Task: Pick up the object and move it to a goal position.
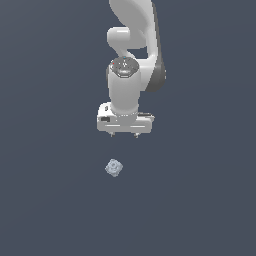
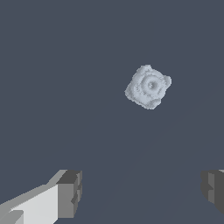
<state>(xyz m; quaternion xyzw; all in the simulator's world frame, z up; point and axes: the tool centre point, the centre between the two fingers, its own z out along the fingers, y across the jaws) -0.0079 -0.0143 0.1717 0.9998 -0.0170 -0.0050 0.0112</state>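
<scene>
The object is a tiny pale grey-blue lumpy cube lying on the dark floor, its ring-marked face turned up. My gripper hangs above and behind it, a little toward the exterior view's right, with only the short fingertips showing under the white hand. In the wrist view the object lies well apart from the gripper. Both fingers stand far apart with nothing between them, so the gripper is open.
A flat, dark grey-blue floor fills both views. The white arm rises behind the hand. No goal marker shows.
</scene>
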